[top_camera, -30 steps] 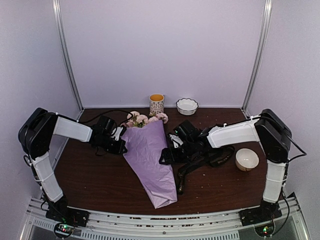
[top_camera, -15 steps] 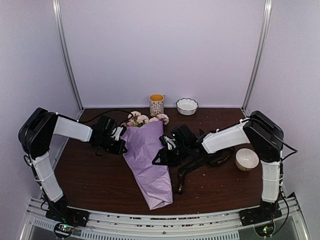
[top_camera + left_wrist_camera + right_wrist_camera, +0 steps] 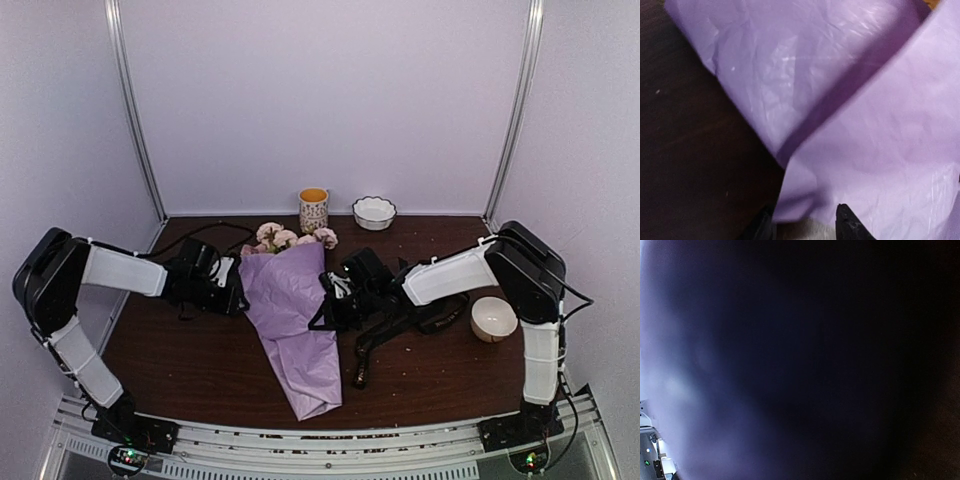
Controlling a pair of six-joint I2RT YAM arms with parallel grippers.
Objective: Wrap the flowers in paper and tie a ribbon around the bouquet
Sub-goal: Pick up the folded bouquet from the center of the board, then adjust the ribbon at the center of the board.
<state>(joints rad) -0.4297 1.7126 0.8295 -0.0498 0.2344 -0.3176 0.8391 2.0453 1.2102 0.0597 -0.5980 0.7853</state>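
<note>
The bouquet lies on the dark table, its flowers [image 3: 293,238] poking out at the far end of a lilac paper [image 3: 295,320] cone that points toward me. My left gripper [image 3: 234,288] sits at the paper's left edge. In the left wrist view its fingertips [image 3: 847,222] stand apart, open, with a fold of the paper [image 3: 865,125] between them. My right gripper [image 3: 322,308] is at the paper's right edge, shut on that edge. The right wrist view is dark and blurred. The black ribbon [image 3: 361,365] trails on the table under the right arm.
A patterned mug [image 3: 314,210] and a white scalloped bowl [image 3: 374,212] stand at the back wall. A cream bowl [image 3: 493,318] sits at the right, near the right arm's elbow. Black cables [image 3: 430,318] lie tangled by the ribbon.
The right gripper moved left to the paper's edge and shut. The left gripper opened and its arm drew back to the left. The cone's tip shifted slightly left.
</note>
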